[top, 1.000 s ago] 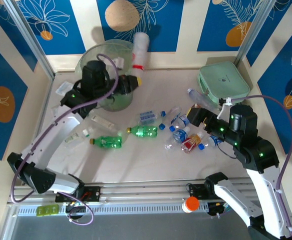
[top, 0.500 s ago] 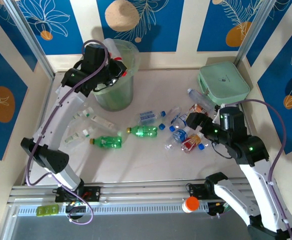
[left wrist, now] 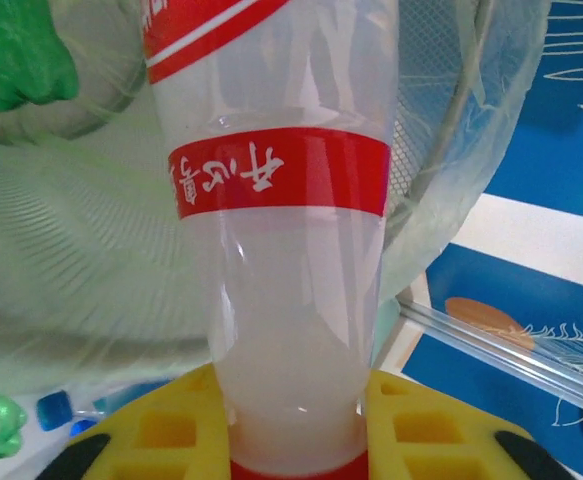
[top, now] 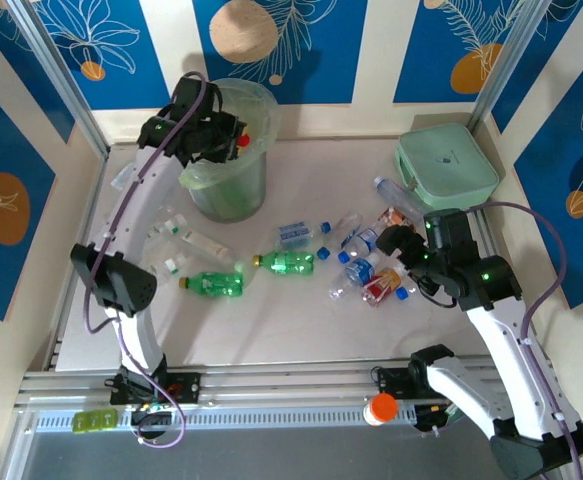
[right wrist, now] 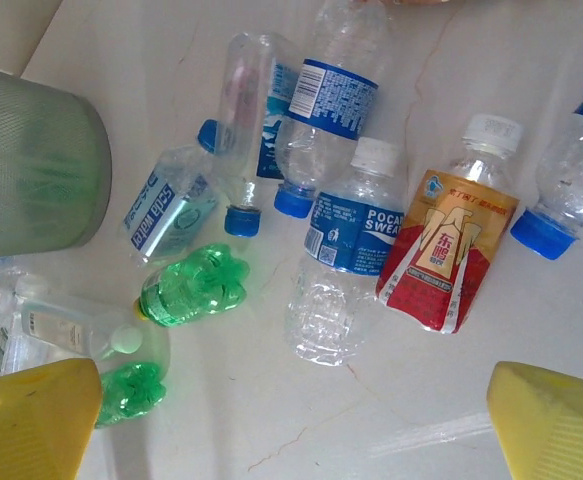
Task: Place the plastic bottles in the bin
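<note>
Your left gripper (top: 221, 140) clamps a bottle (left wrist: 291, 200), its axis seemingly pointing down into the bin (top: 233, 195); the right gripper (right wrist: 301, 420) gapes empty.

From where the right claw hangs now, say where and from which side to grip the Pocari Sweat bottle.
Probably the clear lower body of the Pocari Sweat bottle, below its label, coming down from above with the right claw spanning its width. It lies flat, with bare table either side there; higher up, the red-labelled bottle crowds it.

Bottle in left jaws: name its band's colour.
The bottle has a red band with white characters; best in left wrist view.
</note>
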